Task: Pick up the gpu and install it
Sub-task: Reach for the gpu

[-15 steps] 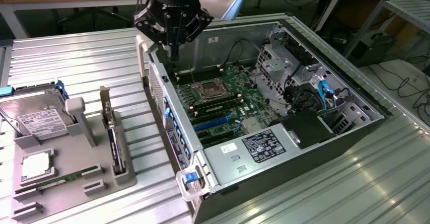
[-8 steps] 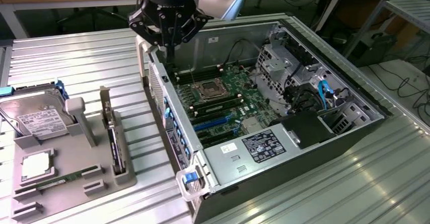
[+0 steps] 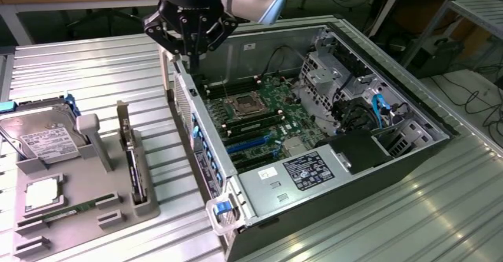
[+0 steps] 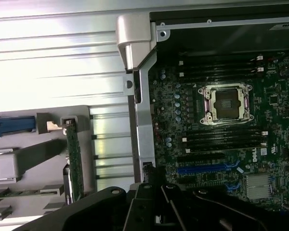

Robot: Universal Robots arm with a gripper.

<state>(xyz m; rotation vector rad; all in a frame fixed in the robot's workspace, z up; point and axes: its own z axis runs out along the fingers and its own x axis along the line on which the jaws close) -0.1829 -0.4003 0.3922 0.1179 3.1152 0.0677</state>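
The gpu (image 3: pixel 133 165) is a thin dark card standing on edge in a slot of the grey holder tray (image 3: pixel 94 156), its pale metal bracket (image 3: pixel 122 119) at the far end. In the wrist view the gpu (image 4: pixel 75 159) stands in the same holder beside the case wall. My gripper (image 3: pixel 191 55) hangs above the open computer case's far corner, on the side nearest the holder and well apart from the card. Its black fingers (image 3: pixel 185 41) come together to a point with nothing between them. The gripper's dark body (image 4: pixel 159 209) also shows in the wrist view.
The open computer case (image 3: pixel 260 185) lies on the ribbed metal table (image 3: pixel 94 73), showing a motherboard with an empty CPU socket (image 3: pixel 244 104) and blue expansion slots (image 3: pixel 250 143). The holder also carries a hard drive (image 3: pixel 47 139), a processor (image 3: pixel 43 194) and a green memory stick (image 3: pixel 70 210).
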